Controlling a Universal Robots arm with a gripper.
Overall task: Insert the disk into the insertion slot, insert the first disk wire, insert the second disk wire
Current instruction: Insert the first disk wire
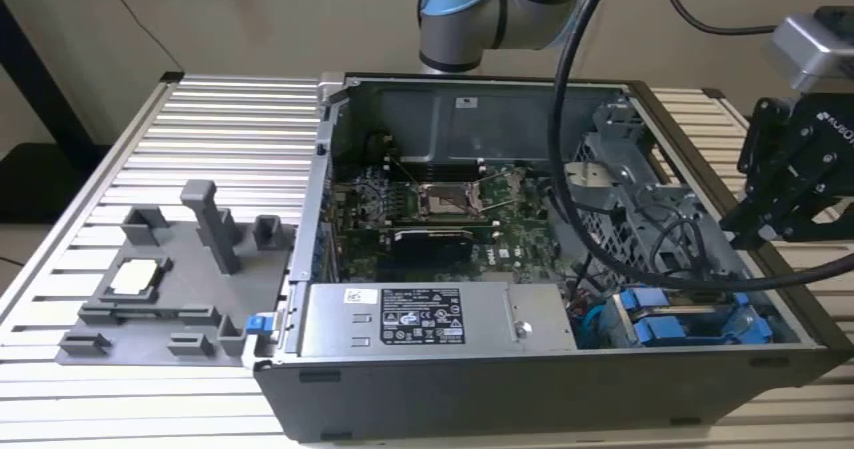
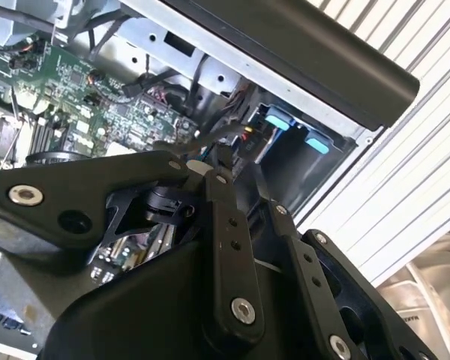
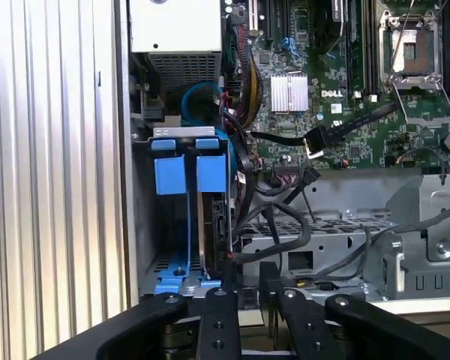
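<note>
The slatted aluminium table [image 1: 200, 119] carries an open computer case [image 1: 534, 394], which lies below the gripper [image 1: 750, 235] and to the exterior view's left of it. Inside the case, well apart from the gripper, are the green motherboard [image 1: 414, 204] and the grey power-supply box [image 1: 427, 317]. Just below the gripper, the insertion slot [image 3: 142, 225] holds the disk [image 3: 212, 221], seated on edge in its blue frame beside a second blue carrier [image 3: 169, 180]. The gripper hangs over the case's edge. It is partly open. Beyond the slot, a loose black cable connector [image 3: 315, 142] rests over the motherboard.
</note>
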